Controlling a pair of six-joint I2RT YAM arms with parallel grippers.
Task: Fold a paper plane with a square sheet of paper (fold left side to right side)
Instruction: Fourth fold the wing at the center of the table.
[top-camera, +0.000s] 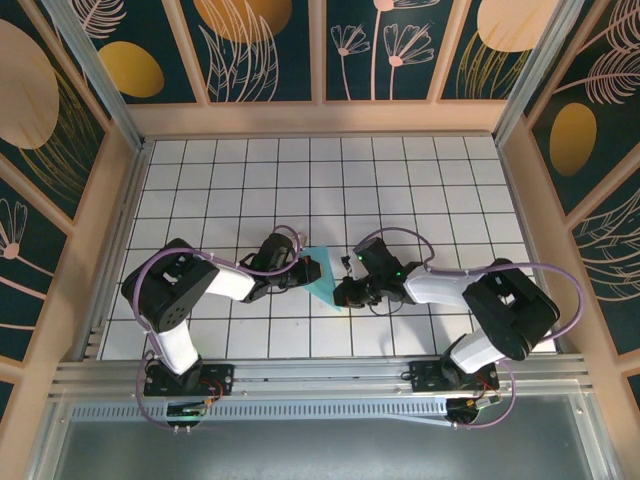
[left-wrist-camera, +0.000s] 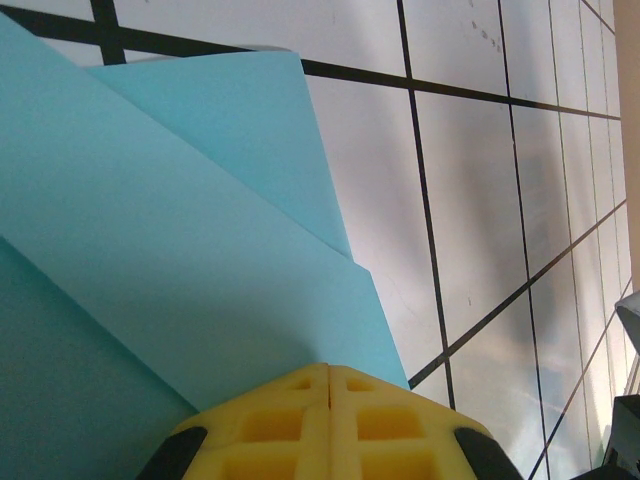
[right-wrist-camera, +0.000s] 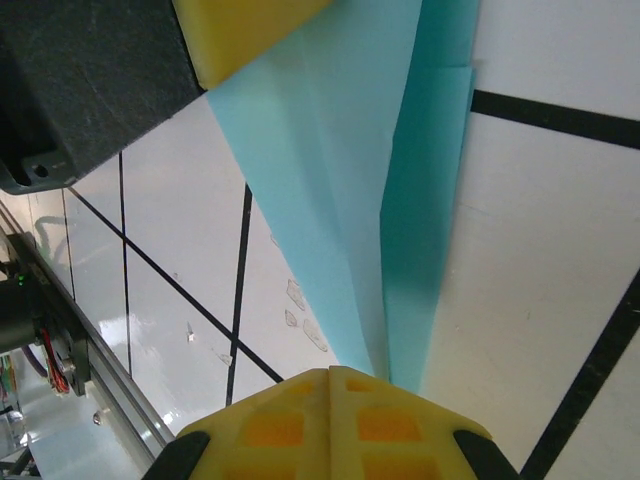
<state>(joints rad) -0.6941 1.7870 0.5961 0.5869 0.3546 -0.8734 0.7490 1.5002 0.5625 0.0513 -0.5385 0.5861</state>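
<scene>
- a thin turquoise-blue folded paper (top-camera: 322, 272) lies on the white table with a black grid (top-camera: 400, 180), near the middle of its near half, between the two arms.
- from above it is a narrow shape, wide at the far end and tapering to a point toward the near edge.
- the left gripper (top-camera: 303, 268) sits at the paper's left edge. in the left wrist view its yellow fingers (left-wrist-camera: 300, 420) are pressed together with no gap, at the edge of overlapping paper layers (left-wrist-camera: 150, 250).
- the right gripper (top-camera: 347, 293) is at the paper's near right tip. its yellow fingers (right-wrist-camera: 290, 425) are likewise closed, with the narrow folded end (right-wrist-camera: 350, 200) running right up to them.
- i cannot tell whether either pair pinches the paper or only presses on it.
</scene>
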